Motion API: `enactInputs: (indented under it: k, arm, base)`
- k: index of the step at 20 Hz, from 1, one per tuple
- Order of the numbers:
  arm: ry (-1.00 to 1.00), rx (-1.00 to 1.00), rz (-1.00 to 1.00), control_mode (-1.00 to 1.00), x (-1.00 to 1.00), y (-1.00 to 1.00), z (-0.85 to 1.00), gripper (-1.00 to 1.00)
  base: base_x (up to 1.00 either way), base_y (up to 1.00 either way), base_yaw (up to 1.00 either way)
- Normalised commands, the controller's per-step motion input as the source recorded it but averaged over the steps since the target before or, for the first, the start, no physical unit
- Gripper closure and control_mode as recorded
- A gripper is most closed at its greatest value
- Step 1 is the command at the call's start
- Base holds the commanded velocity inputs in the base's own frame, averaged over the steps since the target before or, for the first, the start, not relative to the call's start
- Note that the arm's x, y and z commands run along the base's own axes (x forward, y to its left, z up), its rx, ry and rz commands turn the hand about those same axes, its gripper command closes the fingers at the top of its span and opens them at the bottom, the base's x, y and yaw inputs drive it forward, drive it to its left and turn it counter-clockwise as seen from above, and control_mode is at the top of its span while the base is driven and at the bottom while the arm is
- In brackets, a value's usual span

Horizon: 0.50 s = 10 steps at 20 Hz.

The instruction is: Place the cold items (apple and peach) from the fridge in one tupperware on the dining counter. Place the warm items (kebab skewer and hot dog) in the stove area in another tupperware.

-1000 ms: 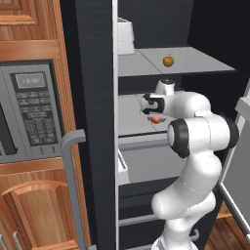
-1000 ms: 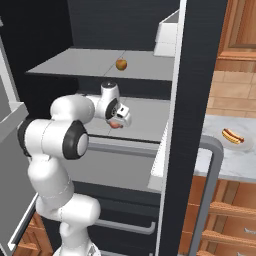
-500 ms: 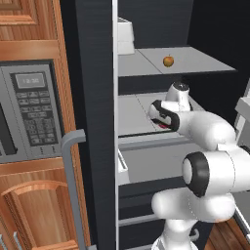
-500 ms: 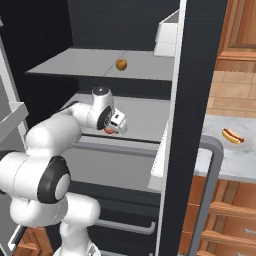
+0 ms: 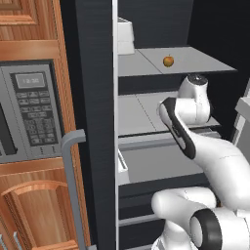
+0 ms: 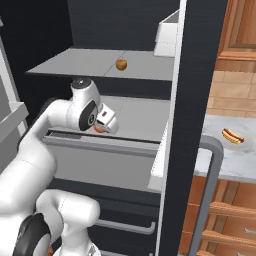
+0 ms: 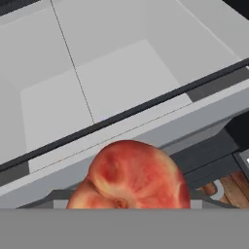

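one fridge [image 5: 97, 97], door open | one microwave [image 5: 29, 110] beside it | one hot dog [image 6: 233, 135] on the counter | one apple [image 5: 168, 61] mid top shelf | one peach [image 7: 131, 175] gripped in my gripper [image 6: 102, 127], by the middle shelf's front edge

The built-in microwave [image 5: 27, 114] is the anchor here, silver and black with a keypad on its face, set into wooden cabinets [image 5: 34, 210] that run above and below it. There's also a pale wall countertop [image 6: 232, 160] over on the far side from the microwave. Under that countertop are wooden drawers [image 6: 225, 220], same warm brown as the cabinet around the microwave.
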Motion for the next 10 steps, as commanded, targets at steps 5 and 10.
enactInputs:
  k: [5, 10]
  arm:
    - [0.07, 0.0, -0.03, -1.0, -1.0, 0.0, 0.74, 1.0]
    - [0.03, 0.0, 0.0, -1.0, -1.0, 0.0, 0.59, 1.0]
  base:
    - [0.0, 0.0, 0.0]
    - [0.0, 0.0, 0.0]
